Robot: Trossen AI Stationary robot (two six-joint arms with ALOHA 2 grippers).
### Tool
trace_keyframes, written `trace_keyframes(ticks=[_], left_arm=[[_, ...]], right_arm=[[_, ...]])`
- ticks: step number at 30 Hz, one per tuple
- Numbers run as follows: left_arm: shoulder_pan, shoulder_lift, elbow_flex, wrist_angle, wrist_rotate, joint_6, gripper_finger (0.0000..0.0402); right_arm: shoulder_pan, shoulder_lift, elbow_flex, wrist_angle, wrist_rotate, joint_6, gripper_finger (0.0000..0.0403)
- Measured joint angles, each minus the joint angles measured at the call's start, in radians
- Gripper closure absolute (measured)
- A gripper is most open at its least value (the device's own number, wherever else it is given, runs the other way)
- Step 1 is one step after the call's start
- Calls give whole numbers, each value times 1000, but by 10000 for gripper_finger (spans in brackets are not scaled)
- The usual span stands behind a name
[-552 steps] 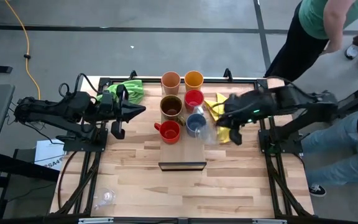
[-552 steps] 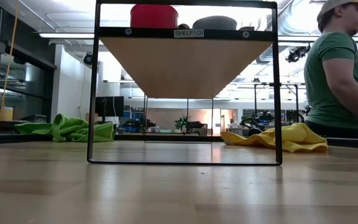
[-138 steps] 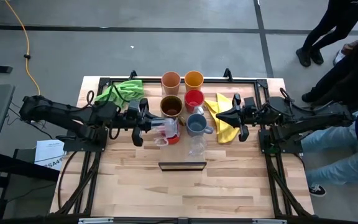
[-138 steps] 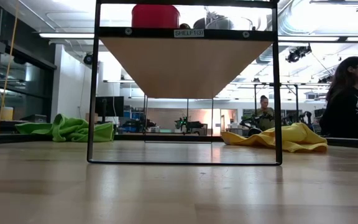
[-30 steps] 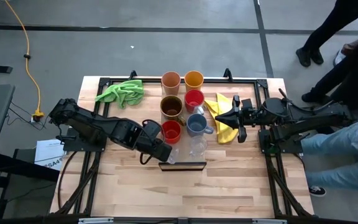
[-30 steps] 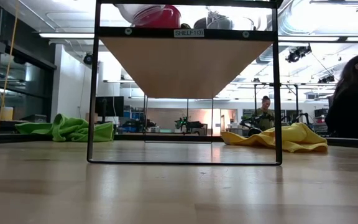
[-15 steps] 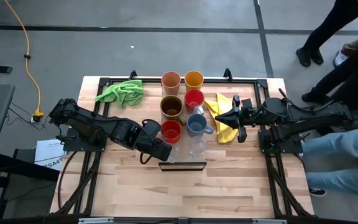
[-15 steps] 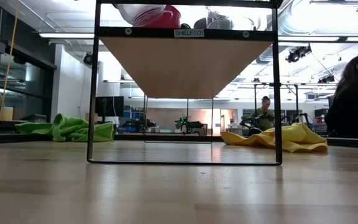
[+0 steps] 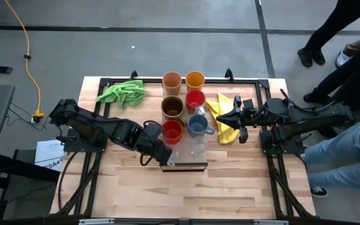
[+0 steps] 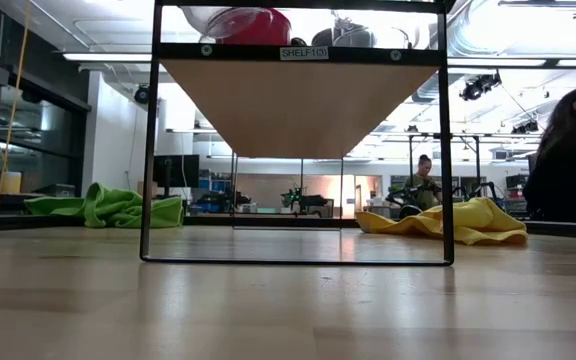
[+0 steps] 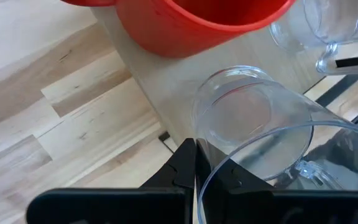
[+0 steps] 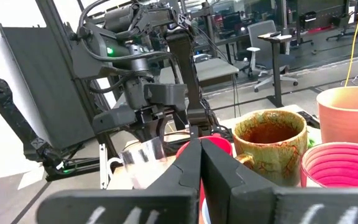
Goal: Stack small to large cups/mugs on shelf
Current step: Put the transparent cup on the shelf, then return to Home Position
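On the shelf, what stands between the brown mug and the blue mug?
In the high view, one red mug stands diagonally between the brown mug and the blue mug; another fills the opposite corner.

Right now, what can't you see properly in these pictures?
- Low view: the cups sit on top of the shelf, so its dark front edge hides their lower parts.
- Left wrist view: the clear glass in the left claw is cut off by the picture's edge.
- High view: that glass is hidden under the left claw.
- Right wrist view: the peach tumbler is cut off.
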Motion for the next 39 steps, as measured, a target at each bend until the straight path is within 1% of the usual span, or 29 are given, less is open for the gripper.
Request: trace_keyframes(ticks=[5,8,12,15,24,27,35,39], left_arm=[[8,13,0,-1,-17,8,401],[14,30,0,-25,9,8,401],[13,45,1,-13,24,7,401],[13,54,1,17,22,6,401],[13,52,1,6,23,20,397],[13,52,0,5,21,22,380],[13,52,12,-3,18,22,311],[13,52,43,-2,-30,38,284]], right_arm=[[0,0,0,0,0,0,402],[0,1,0,0,0,0,402],[0,4,0,0,0,1,402],[0,9,0,-8,0,2,402],[0,18,0,-9,0,4,402],[0,18,0,-8,0,4,402],[0,18,0,-8,0,2,402],[0,18,0,-8,0,2,402]])
